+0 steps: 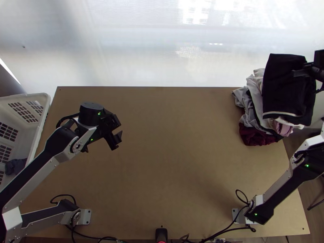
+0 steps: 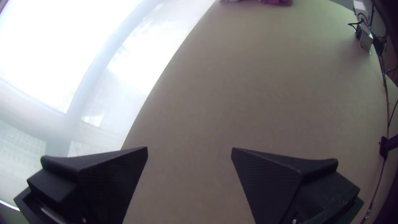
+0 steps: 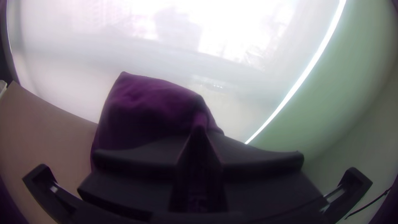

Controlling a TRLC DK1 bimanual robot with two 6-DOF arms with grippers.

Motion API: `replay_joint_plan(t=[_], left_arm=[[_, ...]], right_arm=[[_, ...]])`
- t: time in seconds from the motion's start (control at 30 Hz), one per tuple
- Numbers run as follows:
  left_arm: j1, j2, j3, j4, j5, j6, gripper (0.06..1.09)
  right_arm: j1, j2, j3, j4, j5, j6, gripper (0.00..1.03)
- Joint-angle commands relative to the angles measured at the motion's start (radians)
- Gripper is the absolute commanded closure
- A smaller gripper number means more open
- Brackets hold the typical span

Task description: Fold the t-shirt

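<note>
"At two o'clock in the top view, what's cut off?"
"The right arm (image 1: 308, 162); its gripper (image 1: 297, 73) hides the pinched folds."
"And the black garment (image 1: 282, 89)?"
"Atop the clothes pile (image 1: 254, 87), mostly toward eight o'clock from those nearly closed fingers, which grip it."
"Left gripper (image 1: 116, 139)?"
"Fingers wide apart, above the table (image 1: 174, 162)."

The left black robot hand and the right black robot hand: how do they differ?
The left black hand is open and empty, while the right black hand is closed on folded black cloth. The left one hovers over the light wooden table's left side; the right one is beyond its far right corner. Both have two wide, flat fingers.
</note>
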State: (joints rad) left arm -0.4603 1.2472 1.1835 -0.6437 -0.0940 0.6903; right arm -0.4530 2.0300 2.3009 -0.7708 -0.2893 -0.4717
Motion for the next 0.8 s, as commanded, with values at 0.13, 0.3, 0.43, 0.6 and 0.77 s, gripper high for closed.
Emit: replay_joint_plan(t=[0.13, 0.3, 0.43, 0.6, 0.77], left_arm=[[0.015, -0.043, -0.042, -0.024, -0.003, -0.018, 0.10], [0.015, -0.063, -0.058, -0.037, -0.010, -0.028, 0.10], [0.014, -0.071, -0.064, -0.045, -0.018, -0.043, 0.10], [0.008, -0.075, -0.067, -0.050, -0.027, -0.052, 0.10], [-0.001, -0.075, -0.064, -0.054, -0.042, -0.057, 0.10]], right_arm=[[0.022, 0.128, 0.028, 0.094, 0.049, 0.001, 1.00], [0.019, 0.176, 0.029, 0.137, 0.065, -0.002, 1.00], [0.014, 0.208, 0.029, 0.157, 0.072, -0.005, 1.00], [0.011, 0.243, 0.029, 0.183, 0.076, -0.005, 1.00], [0.014, 0.283, 0.029, 0.192, 0.091, 0.005, 1.00]])
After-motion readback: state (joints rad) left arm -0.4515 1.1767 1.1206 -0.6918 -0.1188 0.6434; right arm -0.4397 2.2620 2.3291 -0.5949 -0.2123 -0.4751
